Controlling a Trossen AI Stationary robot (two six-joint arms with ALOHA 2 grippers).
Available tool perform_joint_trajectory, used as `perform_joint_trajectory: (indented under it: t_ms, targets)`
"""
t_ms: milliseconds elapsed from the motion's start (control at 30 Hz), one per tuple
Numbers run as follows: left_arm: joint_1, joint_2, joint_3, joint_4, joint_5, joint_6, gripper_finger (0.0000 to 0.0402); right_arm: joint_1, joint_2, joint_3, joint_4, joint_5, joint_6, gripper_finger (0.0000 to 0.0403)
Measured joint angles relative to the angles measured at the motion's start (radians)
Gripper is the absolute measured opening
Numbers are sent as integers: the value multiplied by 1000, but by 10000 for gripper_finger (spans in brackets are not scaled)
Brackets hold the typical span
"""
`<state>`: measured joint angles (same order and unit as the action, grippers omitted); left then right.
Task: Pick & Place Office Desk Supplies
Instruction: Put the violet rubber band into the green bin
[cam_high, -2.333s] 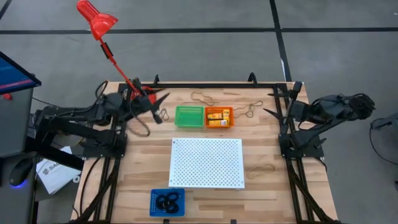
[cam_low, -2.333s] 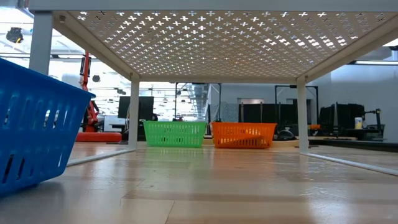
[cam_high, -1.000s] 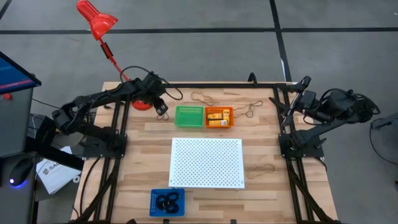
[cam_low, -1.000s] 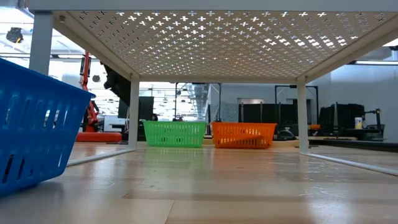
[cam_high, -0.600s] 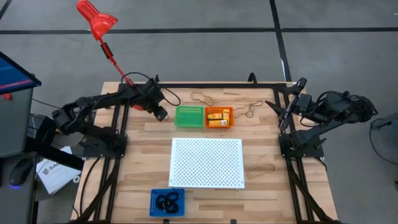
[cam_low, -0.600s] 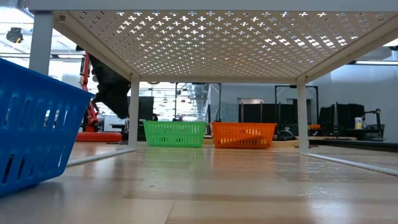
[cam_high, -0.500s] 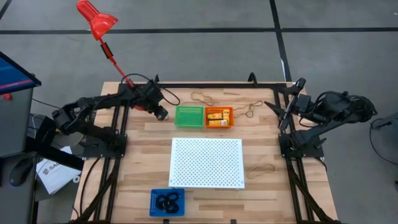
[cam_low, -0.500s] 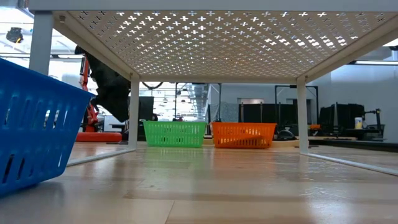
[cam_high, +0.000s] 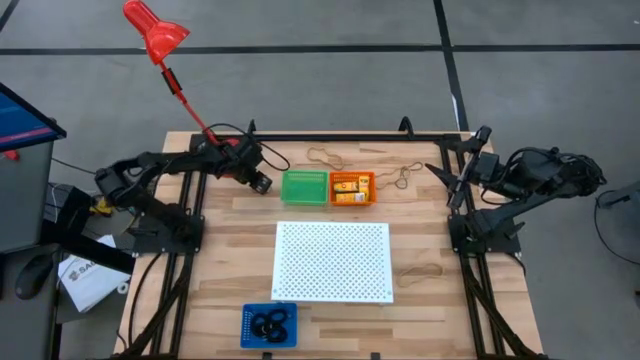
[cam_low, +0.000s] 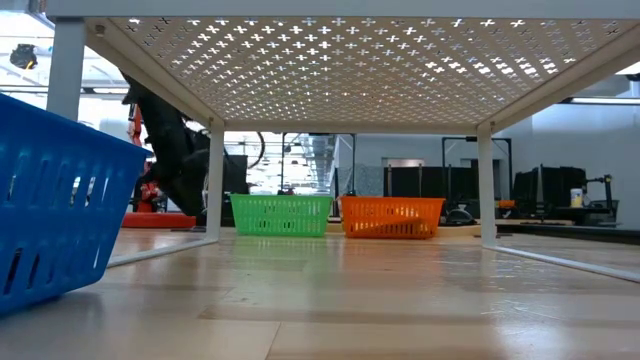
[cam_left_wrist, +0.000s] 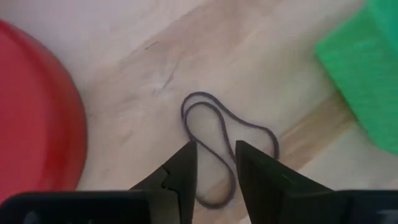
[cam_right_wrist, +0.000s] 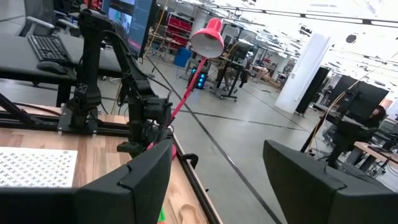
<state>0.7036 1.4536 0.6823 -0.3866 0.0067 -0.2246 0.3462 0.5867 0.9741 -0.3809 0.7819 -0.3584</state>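
Note:
A thin dark rubber-band loop (cam_left_wrist: 227, 134) lies flat on the wooden table between the red lamp base (cam_left_wrist: 37, 112) and the green tray (cam_left_wrist: 367, 81). My left gripper (cam_left_wrist: 216, 165) points steeply down over it, open by a narrow gap, with one strand of the loop running between its fingertips. From above it shows just left of the green tray (cam_high: 305, 187), at the far left (cam_high: 260, 184). The orange tray (cam_high: 352, 188) holds yellow-orange blocks. My right gripper (cam_high: 440, 174) waits open, raised at the table's far right. My left gripper comes from above, slanting down, with a fingertip (cam_left_wrist: 186, 168) on either side of one strand (cam_left_wrist: 219, 146) of the rubber band. The loop lies flat on the table. Whether the fingers touch it, I cannot tell.
A white perforated board (cam_high: 332, 261) stands over the table's middle. A blue tray (cam_high: 268, 325) with black rings sits at the near edge. More rubber bands (cam_high: 420, 270) lie at the far edge (cam_high: 325, 157), right of the orange tray (cam_high: 405, 177) and right of the board.
My left gripper has come down toward the table beside the green tray's left end, and its wrist has rolled on the way.

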Motion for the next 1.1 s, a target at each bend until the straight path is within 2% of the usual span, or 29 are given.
perform_joint_trajectory:
  t_ms: [233,400,533,700,733,933,1100]
  targets:
    - [0,92,2,38,1,-18,131,-2,1,0,-5,-1,-8,249]
    - [-5,115,2,94,-32,-29,133,-2,2,0,-19,-1,-8,249]
    - [-6,116,2,102,-57,-50,101,-1,2,0,-40,0,4,249]
    - [-5,118,2,104,-71,-50,16,-1,2,0,-74,0,27,249]
    - [-5,118,2,104,-71,-50,9,-1,2,0,-79,0,32,249]
    - [2,89,-2,77,-94,-8,2,-1,1,0,-93,0,34,249]
    - [5,-59,-2,64,-87,22,1,-1,-14,0,-109,2,28,249]
